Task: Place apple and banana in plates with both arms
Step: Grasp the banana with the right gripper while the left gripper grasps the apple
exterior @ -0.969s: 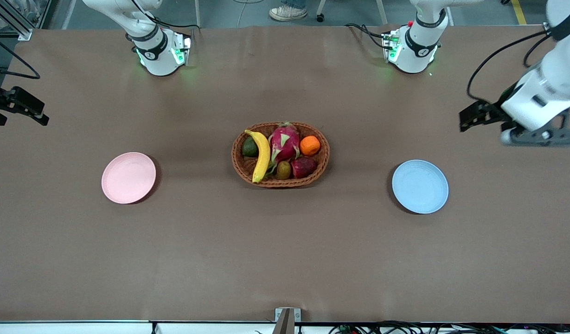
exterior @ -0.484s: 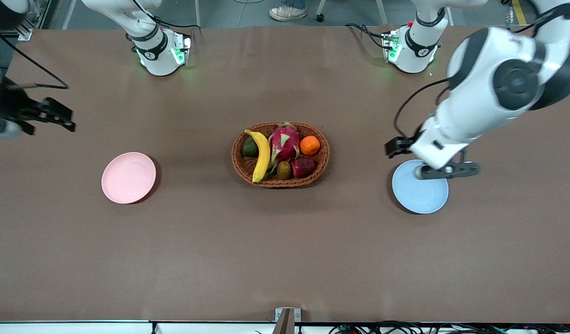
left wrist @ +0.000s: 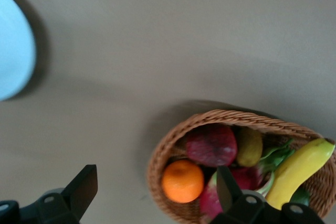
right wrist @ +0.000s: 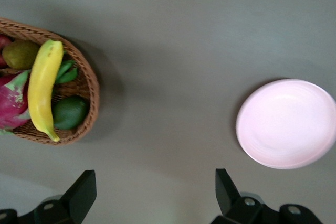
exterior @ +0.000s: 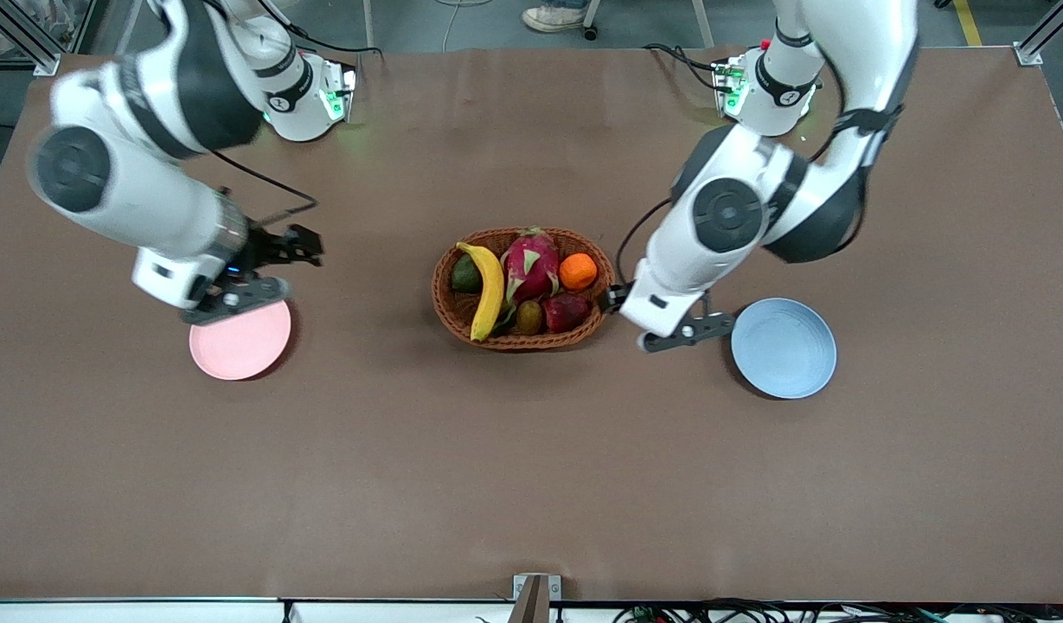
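Oval brown wicker basket (exterior: 523, 288) at mid-table, holding all the fruit. Long curved yellow banana (exterior: 488, 290) inside, at the basket's end toward the right arm; also seen in the right wrist view (right wrist: 43, 86). Small dark red apple (exterior: 566, 311) inside too, at the rim nearer the front camera, toward the left arm's end; seen in the left wrist view (left wrist: 211, 144). Between them, large pink dragon fruit with green scales (exterior: 529, 266); round orange (exterior: 578, 271) just beside the apple, farther from the front camera.

Pale pink round plate (exterior: 240, 339) toward the right arm's end of the table, bare. Light blue round plate (exterior: 784, 348) toward the left arm's end, bare.

Black two-finger left gripper (exterior: 616, 297) up over the table just beside the basket's end, close to the apple, between basket and blue plate. Fingers (left wrist: 81, 190) spread wide, nothing between them.

Black two-finger right gripper (exterior: 302, 246) up over the table between pink plate and basket, well apart from the banana. Fingers (right wrist: 83, 194) likewise spread wide, nothing held.
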Motion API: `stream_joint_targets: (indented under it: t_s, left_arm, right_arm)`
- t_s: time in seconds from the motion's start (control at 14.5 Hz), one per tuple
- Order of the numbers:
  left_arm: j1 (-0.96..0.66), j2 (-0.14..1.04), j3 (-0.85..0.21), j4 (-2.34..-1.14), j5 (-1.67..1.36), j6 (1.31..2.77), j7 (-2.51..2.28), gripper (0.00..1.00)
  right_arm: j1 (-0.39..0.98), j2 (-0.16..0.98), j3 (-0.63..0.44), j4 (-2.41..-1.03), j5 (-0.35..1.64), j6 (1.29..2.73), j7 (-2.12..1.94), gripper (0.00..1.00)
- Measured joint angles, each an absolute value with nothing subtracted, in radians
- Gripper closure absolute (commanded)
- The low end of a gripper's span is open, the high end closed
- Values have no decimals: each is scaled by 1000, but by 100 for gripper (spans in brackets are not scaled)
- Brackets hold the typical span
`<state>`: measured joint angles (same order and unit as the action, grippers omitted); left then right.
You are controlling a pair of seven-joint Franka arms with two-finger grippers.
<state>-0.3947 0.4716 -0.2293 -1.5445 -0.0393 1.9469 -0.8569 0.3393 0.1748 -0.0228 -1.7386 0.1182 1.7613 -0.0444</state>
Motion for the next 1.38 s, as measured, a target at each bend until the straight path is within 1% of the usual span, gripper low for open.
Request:
stream_joint_targets:
  t_s: [0.28, 0.62, 0.83, 0.97, 1.38]
  left_arm:
    - [-468, 575, -229, -1543, -39, 2061, -1011, 0]
    - [-484, 651, -229, -1542, -39, 2119, -1046, 0]
    - [-488, 679, -229, -1541, -39, 2127, -1046, 0]
    - [-490, 695, -230, -1541, -39, 2163, -1046, 0]
    - [-496, 705, -233, -1539, -42, 2179, -1047, 0]
  right_arm:
    - [449, 277, -23, -1742, 175, 1861, 20, 0]
    - [547, 377, -23, -1744, 292, 1997, 109, 7]
    - [555, 423, -24, -1744, 328, 2031, 113, 8]
    - [555, 447, -26, -1744, 368, 2058, 113, 10]
    - [582, 516, -25, -1741, 426, 2198, 186, 10]
